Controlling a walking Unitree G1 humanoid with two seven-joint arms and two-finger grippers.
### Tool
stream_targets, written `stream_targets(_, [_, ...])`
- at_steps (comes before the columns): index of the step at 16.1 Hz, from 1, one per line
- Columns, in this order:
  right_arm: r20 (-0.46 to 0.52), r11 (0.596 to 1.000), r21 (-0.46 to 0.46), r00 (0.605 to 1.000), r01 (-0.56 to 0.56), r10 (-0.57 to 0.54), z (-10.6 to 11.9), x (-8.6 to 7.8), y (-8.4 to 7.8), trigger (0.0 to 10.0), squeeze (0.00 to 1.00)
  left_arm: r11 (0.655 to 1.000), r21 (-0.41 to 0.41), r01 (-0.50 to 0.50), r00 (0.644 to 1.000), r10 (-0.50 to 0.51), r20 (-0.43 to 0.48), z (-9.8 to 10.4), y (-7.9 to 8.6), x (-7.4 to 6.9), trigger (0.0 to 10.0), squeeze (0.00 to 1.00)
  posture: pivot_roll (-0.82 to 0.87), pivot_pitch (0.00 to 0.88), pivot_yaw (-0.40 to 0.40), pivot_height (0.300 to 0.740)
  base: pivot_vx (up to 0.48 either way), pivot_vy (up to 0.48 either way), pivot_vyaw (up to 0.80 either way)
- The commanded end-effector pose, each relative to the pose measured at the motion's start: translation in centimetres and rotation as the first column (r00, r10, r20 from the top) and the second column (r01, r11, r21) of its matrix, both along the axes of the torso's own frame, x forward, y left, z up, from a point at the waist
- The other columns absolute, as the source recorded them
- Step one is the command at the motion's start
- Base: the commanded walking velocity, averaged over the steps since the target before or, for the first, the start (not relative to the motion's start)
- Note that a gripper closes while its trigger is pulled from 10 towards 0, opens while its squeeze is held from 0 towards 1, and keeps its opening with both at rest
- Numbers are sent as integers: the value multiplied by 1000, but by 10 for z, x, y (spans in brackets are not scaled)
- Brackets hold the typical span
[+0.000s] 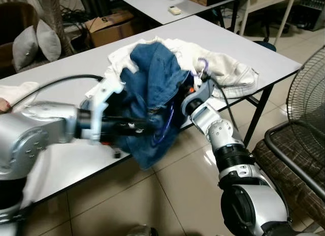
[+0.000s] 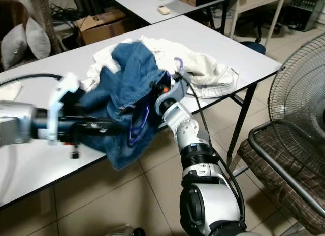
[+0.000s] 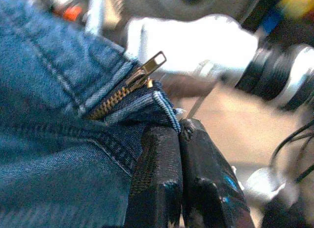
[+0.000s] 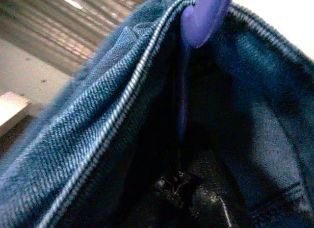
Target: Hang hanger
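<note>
Blue jeans [image 1: 152, 78] hang bunched between both arms, over the front edge of the white table [image 1: 264, 53]. My left gripper [image 1: 144, 125] reaches in from the left. In the left wrist view it [image 3: 179, 127] is shut on the denim edge beside the brass zipper [image 3: 130, 86]. A purple hanger sits inside the jeans; its hook [image 1: 203, 67] sticks out at the top and a wire loop [image 2: 136, 130] shows below. My right gripper [image 1: 189, 92] is pushed into the jeans from the right. Its dark fingers [image 4: 196, 196] hold the hanger's purple stem [image 4: 182, 110].
A heap of white garments [image 1: 226, 68] lies on the table behind the jeans. A standing fan [image 1: 310, 94] and a brown checked chair [image 1: 294, 160] are at the right. A cardboard box [image 1: 109, 25], grey cushions [image 1: 35, 43] and a second table [image 1: 162, 2] are beyond.
</note>
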State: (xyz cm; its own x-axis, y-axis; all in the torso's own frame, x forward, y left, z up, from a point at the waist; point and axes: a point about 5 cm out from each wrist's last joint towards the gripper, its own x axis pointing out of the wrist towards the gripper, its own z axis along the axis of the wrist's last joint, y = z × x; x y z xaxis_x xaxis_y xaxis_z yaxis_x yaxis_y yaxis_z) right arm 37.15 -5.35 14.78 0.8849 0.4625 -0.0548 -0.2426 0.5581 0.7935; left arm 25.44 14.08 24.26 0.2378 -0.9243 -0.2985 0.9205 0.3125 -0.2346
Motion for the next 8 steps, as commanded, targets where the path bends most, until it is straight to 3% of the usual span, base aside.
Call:
stream_targets(1, [25,982,133,991,-135,133,27,-13,71,10000,0,998,-65,-2,1000,4,22,17,0,0,0,0,45,0,164,740,0,0,0])
stream_targets(4, [-2,973,139,983,-182,184,23,-19,82,10000,0,975,-214,-51,997,60,37,37,-4,11,0,0,55,0,145,740,0,0,0])
stream_targets(5, [3,968,78,972,-236,237,21,-23,90,10000,0,949,-290,-126,986,153,69,53,-3,24,0,0,55,0,143,740,0,0,0])
stream_targets(6, [3,968,78,972,-236,237,21,-23,90,10000,0,949,-290,-126,986,153,69,53,-3,24,0,0,55,0,143,740,0,0,0])
stream_targets(7, [9,959,47,960,-281,281,21,-26,95,10000,0,921,-314,-229,956,274,106,65,3,39,0,0,51,0,146,740,0,0,0])
stream_targets(8, [18,948,43,949,-317,316,25,-30,93,10000,0,882,-301,-363,888,425,174,74,20,57,0,0,35,0,156,740,0,0,0])
